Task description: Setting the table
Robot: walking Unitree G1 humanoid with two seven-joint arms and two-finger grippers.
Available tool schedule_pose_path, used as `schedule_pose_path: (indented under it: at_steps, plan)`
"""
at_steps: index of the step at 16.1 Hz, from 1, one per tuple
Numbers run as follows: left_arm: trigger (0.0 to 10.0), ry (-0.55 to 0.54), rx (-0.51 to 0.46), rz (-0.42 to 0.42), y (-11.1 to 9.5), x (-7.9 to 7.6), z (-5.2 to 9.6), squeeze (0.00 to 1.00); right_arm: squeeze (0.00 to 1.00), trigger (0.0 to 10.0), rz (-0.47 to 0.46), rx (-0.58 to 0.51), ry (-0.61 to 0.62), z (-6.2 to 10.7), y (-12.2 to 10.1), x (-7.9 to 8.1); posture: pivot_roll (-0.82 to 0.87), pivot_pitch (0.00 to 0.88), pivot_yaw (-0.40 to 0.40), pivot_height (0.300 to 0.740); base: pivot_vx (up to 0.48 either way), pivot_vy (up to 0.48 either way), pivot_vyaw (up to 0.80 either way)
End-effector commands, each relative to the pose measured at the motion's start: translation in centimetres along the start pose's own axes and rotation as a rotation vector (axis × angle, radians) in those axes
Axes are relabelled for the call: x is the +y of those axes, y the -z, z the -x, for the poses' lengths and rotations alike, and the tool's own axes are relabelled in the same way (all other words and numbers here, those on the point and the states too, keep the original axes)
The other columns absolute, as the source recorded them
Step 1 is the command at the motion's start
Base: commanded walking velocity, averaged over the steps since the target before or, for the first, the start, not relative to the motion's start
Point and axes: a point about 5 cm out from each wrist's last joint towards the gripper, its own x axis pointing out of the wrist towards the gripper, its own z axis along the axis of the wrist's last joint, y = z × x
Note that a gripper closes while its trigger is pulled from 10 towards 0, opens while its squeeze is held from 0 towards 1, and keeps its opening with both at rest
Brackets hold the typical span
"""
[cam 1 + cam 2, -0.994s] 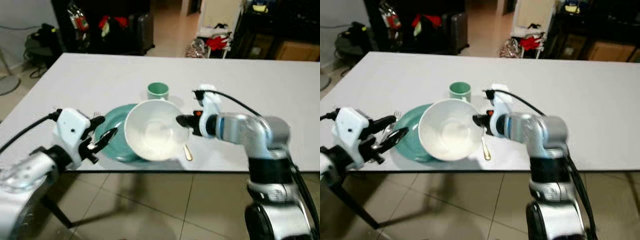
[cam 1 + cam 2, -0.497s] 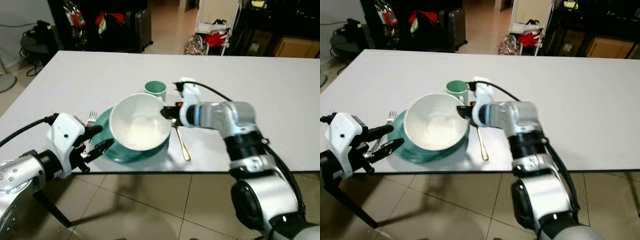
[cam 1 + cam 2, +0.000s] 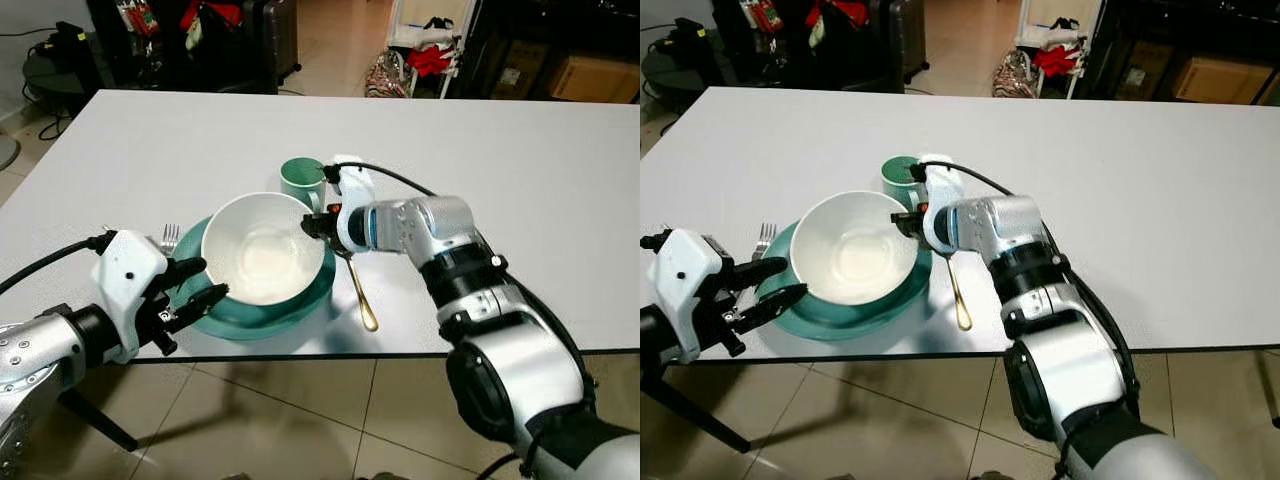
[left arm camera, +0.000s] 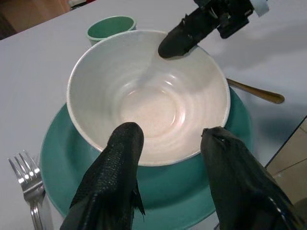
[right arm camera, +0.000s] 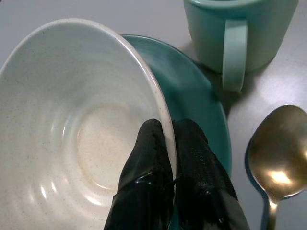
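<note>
A white bowl (image 3: 262, 250) sits low on the teal plate (image 3: 292, 308) near the table's front edge; whether it rests fully I cannot tell. My right gripper (image 3: 312, 225) is shut on the bowl's right rim, one finger inside and one outside, as the right wrist view shows (image 5: 167, 128). My left gripper (image 3: 212, 278) stands open at the plate's front left edge, its two fingers (image 4: 122, 158) spread before the bowl and touching nothing. Just behind the plate stands a green mug (image 3: 300, 180). A gold spoon (image 3: 358, 290) lies right of the plate and a fork (image 3: 168, 238) lies left of it.
The white table (image 3: 520, 180) stretches wide and bare to the right and back. Its front edge runs just below the plate, with tiled floor (image 3: 330, 420) beneath. Dark furniture and bags (image 3: 200, 40) stand beyond the far edge.
My right gripper has carried the bowl left and down, from hanging off the plate's front right side to sitting over its middle. The left gripper stays by the plate's edge. The camera shifted.
</note>
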Motion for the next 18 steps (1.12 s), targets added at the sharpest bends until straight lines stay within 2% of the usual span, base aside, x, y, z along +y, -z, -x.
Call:
schedule_pose_path:
  at_steps: [1, 2, 3, 4, 5, 9, 13, 15, 16, 17, 18]
  plan:
    - [10.0, -0.001, 0.005, -0.011, -0.3, 0.0, 0.3, 0.0, 0.02, 10.0, 0.006, -0.023, -0.036, 0.0, -0.7, 0.6, -0.02, 0.048, -0.021, 0.74, 0.0, 0.0, 0.0]
    - [10.0, 0.002, 0.006, -0.011, -0.3, 0.0, 0.3, 0.0, 0.31, 10.0, 0.001, -0.014, -0.048, 0.0, -0.6, 0.8, -0.02, 0.048, -0.02, 0.74, 0.0, 0.0, 0.0]
    - [10.0, 0.004, 0.006, -0.01, -0.3, 0.0, 0.3, 0.0, 0.68, 10.0, 0.001, -0.01, -0.051, -0.1, -0.6, 0.9, -0.02, 0.048, -0.02, 0.74, 0.0, 0.0, 0.0]
    - [10.0, 0.003, 0.005, -0.01, -0.3, 0.0, 0.3, 0.0, 0.97, 10.0, -0.004, 0.002, -0.056, -0.2, -0.3, 0.9, -0.02, 0.048, -0.02, 0.74, 0.0, 0.0, 0.0]
    - [10.0, 0.001, 0.004, -0.011, -0.3, 0.1, 0.3, 0.0, 1.0, 10.0, -0.01, 0.005, -0.057, -0.2, -0.2, 0.8, -0.02, 0.05, -0.02, 0.74, 0.0, 0.0, 0.0]
    - [10.0, -0.02, -0.01, -0.019, -0.5, 0.3, 0.2, 0.0, 1.0, 10.0, -0.012, -0.038, -0.048, 0.1, -0.8, 0.4, -0.02, 0.056, -0.02, 0.74, 0.0, 0.0, 0.0]
    - [10.0, -0.035, -0.027, -0.019, -0.8, 0.5, 0.3, 0.0, 1.0, 10.0, 0.026, -0.06, -0.035, 2.0, -1.8, -0.9, -0.01, 0.057, -0.028, 0.74, 0.0, 0.0, 0.0]
    - [10.0, -0.051, -0.088, 0.013, -1.5, 0.4, 0.4, 0.0, 1.0, 10.0, 0.06, -0.094, -0.052, 5.3, -1.9, -1.6, -0.01, 0.055, -0.033, 0.74, 0.0, 0.0, 0.0]
    - [10.0, -0.059, -0.108, 0.02, -1.7, 0.4, 0.3, 0.0, 1.0, 10.0, 0.071, -0.113, -0.084, 6.3, -1.9, -1.3, -0.01, 0.053, -0.03, 0.74, 0.0, 0.0, 0.0]
    - [10.0, -0.087, -0.145, 0.042, -2.0, 0.5, 0.0, 0.0, 1.0, 10.0, 0.105, -0.142, -0.123, 8.3, -1.7, -0.6, -0.02, 0.05, -0.023, 0.74, 0.0, 0.0, 0.0]
    - [10.0, -0.116, -0.159, 0.043, -2.2, 0.5, -0.4, 0.0, 1.0, 10.0, 0.138, -0.179, -0.124, 9.2, -1.6, -0.4, -0.02, 0.05, -0.023, 0.74, 0.0, 0.0, 0.0]
